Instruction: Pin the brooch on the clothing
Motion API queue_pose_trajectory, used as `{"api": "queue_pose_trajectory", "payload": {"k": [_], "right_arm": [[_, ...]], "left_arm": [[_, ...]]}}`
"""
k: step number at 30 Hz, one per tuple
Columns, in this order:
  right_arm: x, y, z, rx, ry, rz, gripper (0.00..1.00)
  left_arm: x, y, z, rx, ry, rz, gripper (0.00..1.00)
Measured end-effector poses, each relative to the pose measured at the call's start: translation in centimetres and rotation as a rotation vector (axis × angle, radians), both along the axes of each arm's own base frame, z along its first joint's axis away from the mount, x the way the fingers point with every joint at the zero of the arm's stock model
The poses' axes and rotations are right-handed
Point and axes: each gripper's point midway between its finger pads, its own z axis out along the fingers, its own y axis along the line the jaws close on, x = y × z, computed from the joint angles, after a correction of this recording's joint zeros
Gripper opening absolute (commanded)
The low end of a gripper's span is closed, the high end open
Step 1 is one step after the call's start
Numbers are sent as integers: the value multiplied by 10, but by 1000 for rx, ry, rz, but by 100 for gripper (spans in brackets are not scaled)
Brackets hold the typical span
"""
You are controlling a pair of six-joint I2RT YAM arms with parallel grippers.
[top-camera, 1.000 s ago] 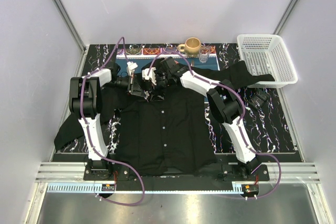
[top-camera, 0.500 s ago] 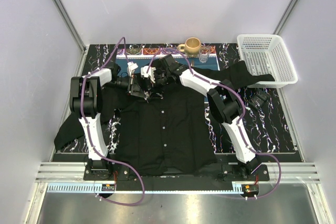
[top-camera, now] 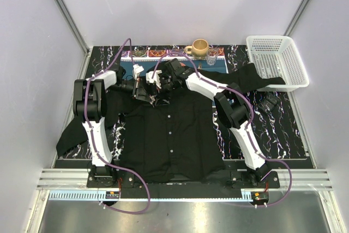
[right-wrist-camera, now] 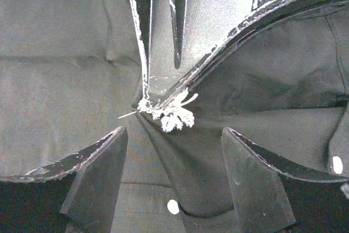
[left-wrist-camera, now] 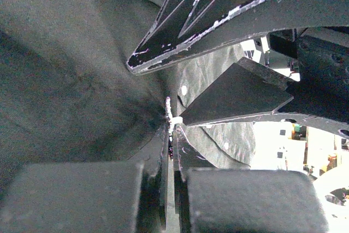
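Brooch (right-wrist-camera: 173, 115) clear only from right wrist: left end effector (right-wrist-camera: 146, 102) pinching it, right end effector (right-wrist-camera: 174, 130) open.

Pale lilac walls (top-camera: 180, 4), black marbled table (top-camera: 283, 129)

Beyond the right tool (top-camera: 157, 91), toward the far edge of the black, white-veined surface (top-camera: 283, 129), we see a tan ceramic mug (top-camera: 199, 47) with a small clear drinking glass (top-camera: 211, 56) just beside it. Well off to that tool's right sits a white perforated plastic basket (top-camera: 272, 39). A blue mat's patterned border lines the far edge near the tool.
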Motion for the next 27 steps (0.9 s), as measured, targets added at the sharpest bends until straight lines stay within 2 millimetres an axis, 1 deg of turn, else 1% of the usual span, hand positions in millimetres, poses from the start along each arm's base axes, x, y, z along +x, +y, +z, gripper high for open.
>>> {"api": "queue_pose_trajectory", "payload": {"k": [7, 9, 15, 20, 21, 27], "right_arm": [[-3, 4, -3, 4, 12, 13, 71], [-4, 4, -4, 4, 14, 16, 67], [-6, 6, -5, 4, 18, 22, 51], [-6, 6, -7, 2, 21, 28, 43], [-6, 6, -7, 1, 20, 28, 39], [-5, 7, -6, 3, 14, 29, 36]], "left_arm": [[2, 0, 1, 0, -3, -9, 0], [2, 0, 0, 1, -3, -13, 0], [1, 1, -1, 1, -1, -23, 0], [1, 1, 0, 1, -7, -27, 0], [1, 1, 0, 1, -7, -27, 0], [-1, 0, 0, 1, 1, -29, 0]]}}
